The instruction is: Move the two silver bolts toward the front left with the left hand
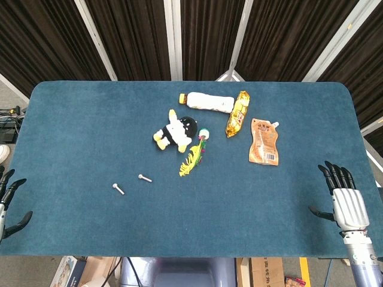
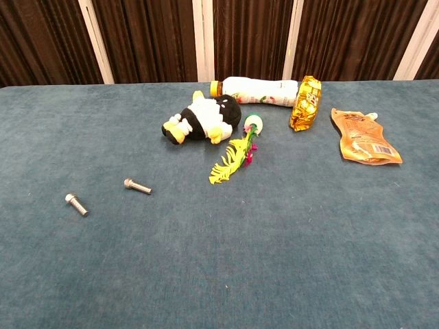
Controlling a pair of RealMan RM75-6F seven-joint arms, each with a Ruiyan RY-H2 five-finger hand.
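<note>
At 8 o'clock on the table point(image 1: 72, 119), head view: two silver bolts point(image 1: 118, 189) point(image 1: 144, 178) are lying apart, left hand point(image 1: 11, 203) hovering spread at 9 | chest view: bolts point(image 2: 76, 204) point(image 2: 137, 186) probably small, rigid, slippery, rolling; pinching the shanks looks best

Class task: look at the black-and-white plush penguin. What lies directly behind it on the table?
Behind the black-and-white plush penguin lies a white plastic bottle with an orange cap, on its side. The penguin's body hides part of the bottle's lower edge.
</note>
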